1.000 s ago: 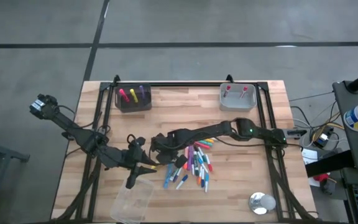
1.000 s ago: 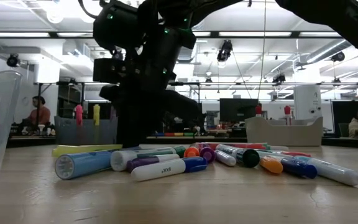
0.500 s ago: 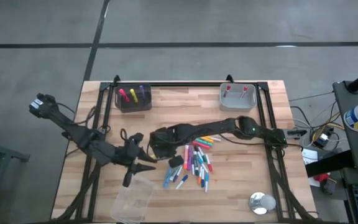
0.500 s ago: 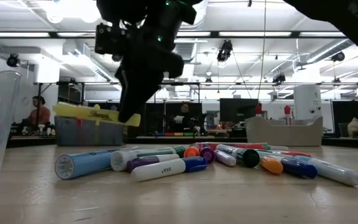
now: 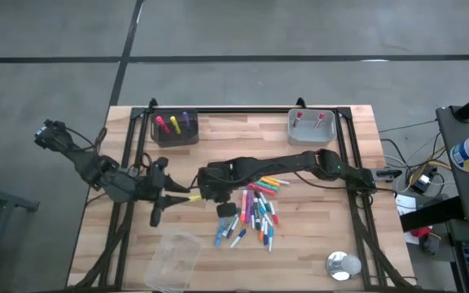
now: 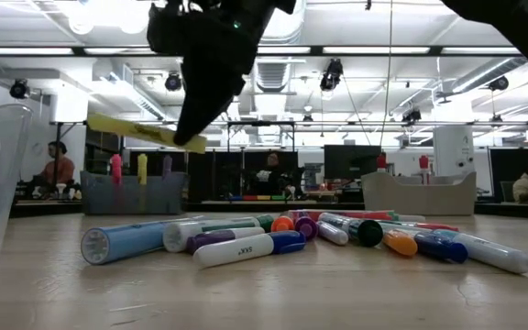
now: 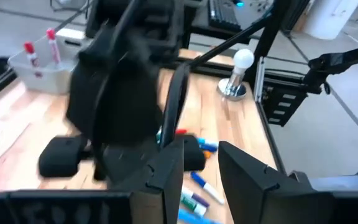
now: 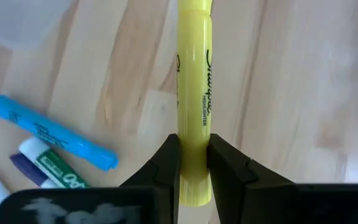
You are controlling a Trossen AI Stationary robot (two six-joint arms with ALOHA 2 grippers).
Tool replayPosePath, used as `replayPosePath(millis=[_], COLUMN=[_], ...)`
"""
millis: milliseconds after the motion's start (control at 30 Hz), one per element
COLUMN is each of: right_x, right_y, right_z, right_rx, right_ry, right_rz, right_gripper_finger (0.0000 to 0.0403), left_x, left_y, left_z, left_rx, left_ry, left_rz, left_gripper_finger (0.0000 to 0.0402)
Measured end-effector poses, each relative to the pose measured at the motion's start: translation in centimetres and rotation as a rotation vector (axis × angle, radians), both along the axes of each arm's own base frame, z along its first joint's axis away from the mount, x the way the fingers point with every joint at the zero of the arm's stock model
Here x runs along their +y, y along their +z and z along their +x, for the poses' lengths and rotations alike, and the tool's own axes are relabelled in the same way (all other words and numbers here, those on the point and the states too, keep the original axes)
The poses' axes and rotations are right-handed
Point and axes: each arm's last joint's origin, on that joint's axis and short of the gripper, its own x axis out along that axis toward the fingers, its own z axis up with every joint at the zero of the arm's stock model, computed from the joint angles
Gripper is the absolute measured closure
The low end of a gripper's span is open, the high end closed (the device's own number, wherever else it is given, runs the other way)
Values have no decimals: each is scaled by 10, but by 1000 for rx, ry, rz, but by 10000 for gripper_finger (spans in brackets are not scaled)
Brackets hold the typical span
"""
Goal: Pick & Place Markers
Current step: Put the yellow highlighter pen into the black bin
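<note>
The right gripper's fingers pinch a yellow marker; from above it has left the pile of markers on the tabletop and now points at the left gripper, whose fingers stand apart just beside its tip. Level with the tabletop, the marker hangs tilted and higher than a second ago, well above the pile. The left wrist shows spread fingers facing the right arm. The right wrist shows both pads clamped on the barrel. I judge a handover is next.
</note>
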Motion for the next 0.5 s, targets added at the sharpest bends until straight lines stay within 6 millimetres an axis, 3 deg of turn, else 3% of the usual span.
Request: replayPosePath(millis=[500], right_x=[-2], right_y=[24], right_z=[15], right_rx=[-254], right_ry=[-168], right_rz=[-33], right_gripper_finger=[349], left_x=[29], left_y=[-9], left_z=[-43], left_rx=[171], left_ry=[95], left_rz=[-86], left_gripper_finger=[284])
